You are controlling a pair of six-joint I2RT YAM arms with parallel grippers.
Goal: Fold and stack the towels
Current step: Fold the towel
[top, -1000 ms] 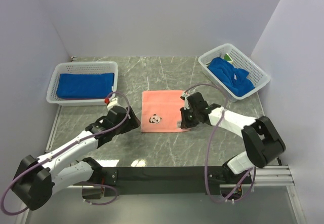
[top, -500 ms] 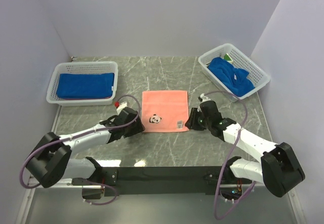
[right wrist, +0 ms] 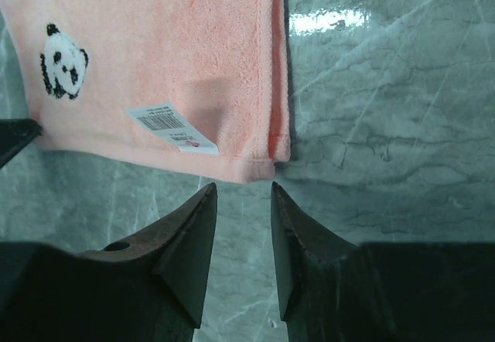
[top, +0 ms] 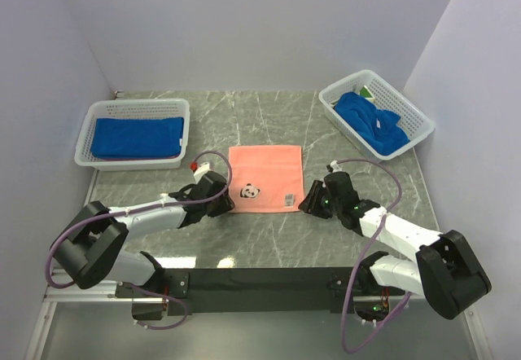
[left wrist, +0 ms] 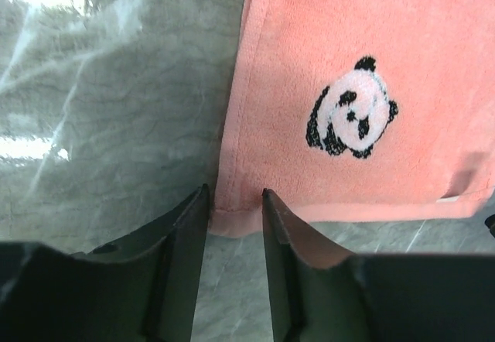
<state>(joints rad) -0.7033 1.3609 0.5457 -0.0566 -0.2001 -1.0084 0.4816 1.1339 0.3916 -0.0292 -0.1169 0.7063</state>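
The jaws of the left gripper (left wrist: 234, 195) are seen standing slightly apart, with a narrow gap between them. The near-left corner of the salmon-pink towel (top: 264, 177) lies flat in that gap, and no pinch on the cloth can be made out. The jaws of the right gripper (right wrist: 242, 187) are likewise held a little apart. Only bare table (top: 269, 116) shows between them, and the towel's near-right corner lies just beyond their tips.

In the top view, the left gripper is placed at the towel's seven o'clock corner and the right gripper at its five o'clock corner. The towel lies folded double at the middle of the grey marbled table. A panda motif (left wrist: 352, 117) is stitched near its near edge, and a white label (right wrist: 170, 125) is attached toward the near-right corner.

At ten o'clock from the towel, a folded blue towel (top: 134, 136) is laid flat in the left basket (top: 85, 144). At two o'clock, a crumpled blue towel (top: 370, 124) is heaped in the right basket (top: 407, 103), which is set at an angle to the table edge.
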